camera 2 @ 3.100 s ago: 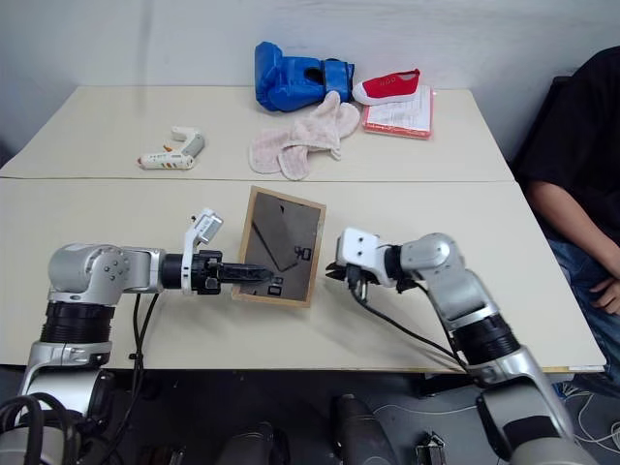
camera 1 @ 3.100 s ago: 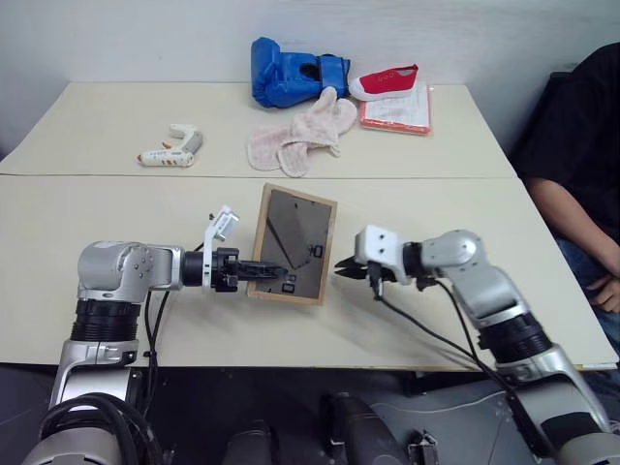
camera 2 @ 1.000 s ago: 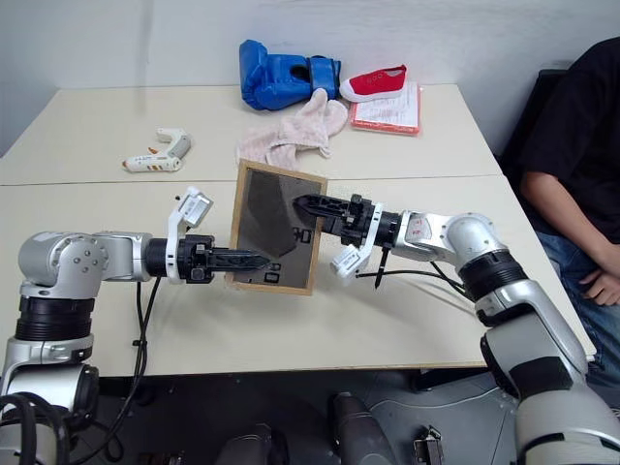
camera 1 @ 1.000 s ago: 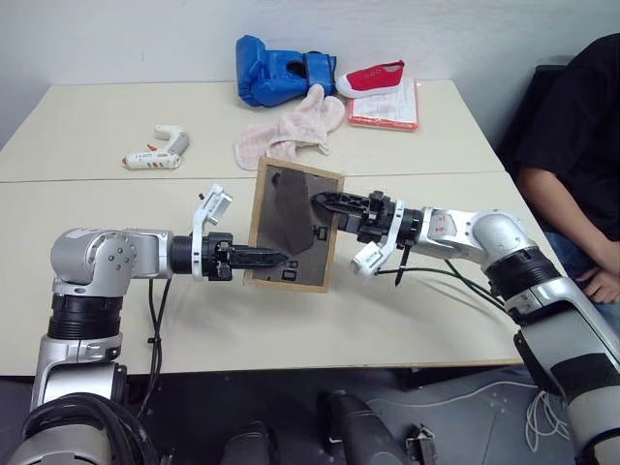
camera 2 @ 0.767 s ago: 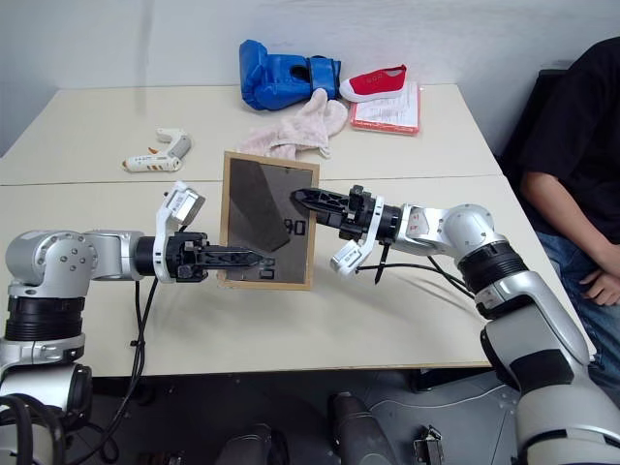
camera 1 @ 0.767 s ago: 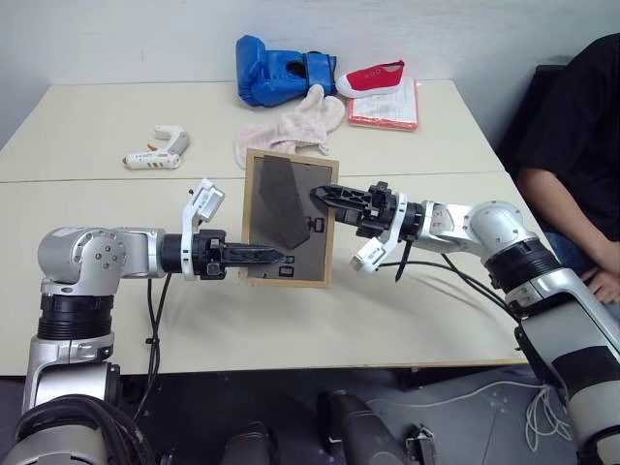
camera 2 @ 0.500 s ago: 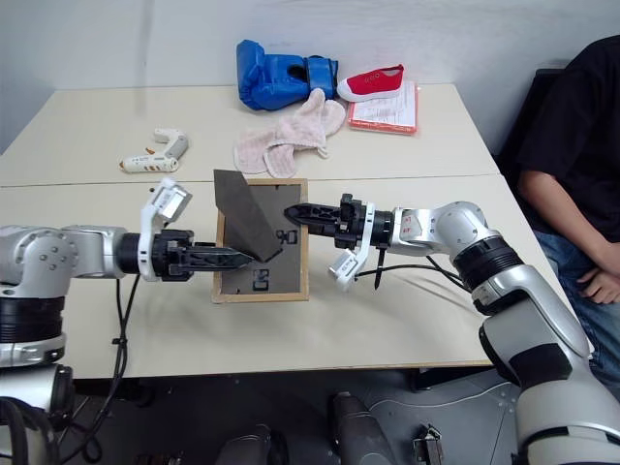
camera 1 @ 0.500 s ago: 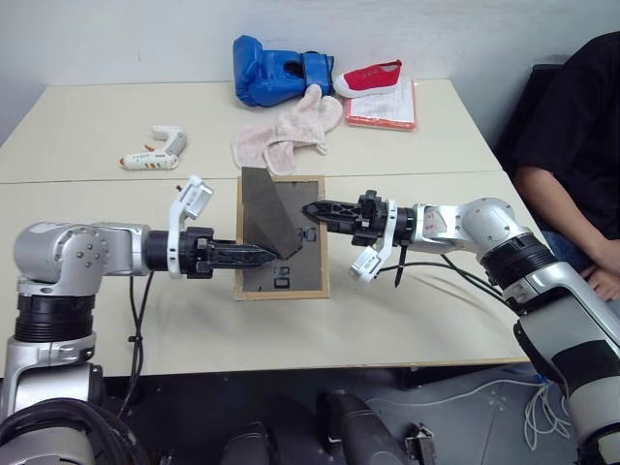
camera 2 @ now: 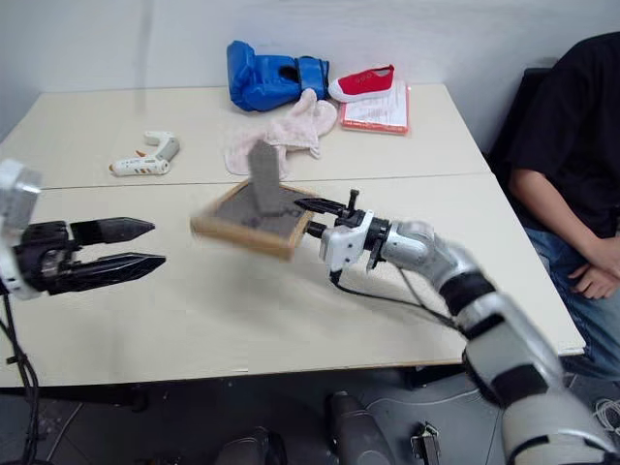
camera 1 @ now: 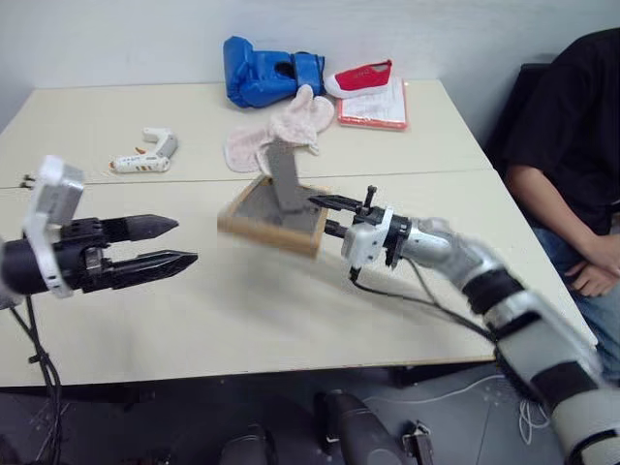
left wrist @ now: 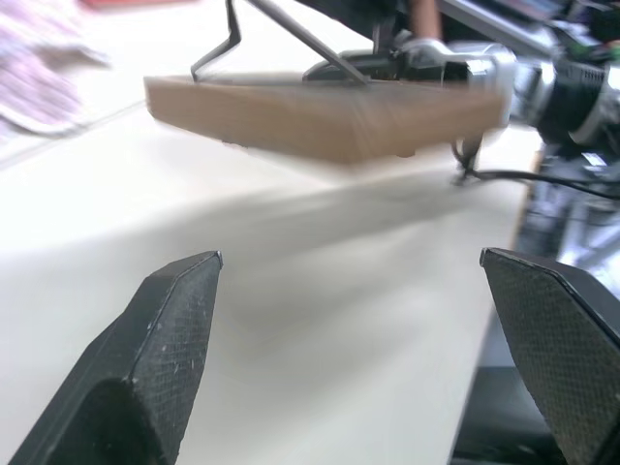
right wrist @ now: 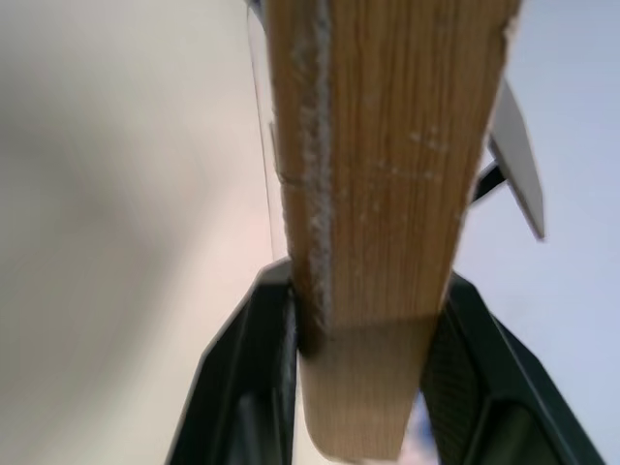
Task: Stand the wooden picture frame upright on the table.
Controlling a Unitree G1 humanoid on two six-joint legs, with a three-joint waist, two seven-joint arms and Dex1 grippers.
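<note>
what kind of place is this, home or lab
Likely a lab or test room: two plain cream tables pushed together against a bare wall, unrelated props like a blue boxing glove and glue gun, a seated person watching.

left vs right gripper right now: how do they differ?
The left gripper is open with nothing between its fingers; the right gripper is shut on the wooden picture frame, clamping its edge. The left gripper is off to the side, apart from the frame; the right gripper carries the frame tilted above the table, dark backing up, stand folded out. Both have two black fingers.
</note>
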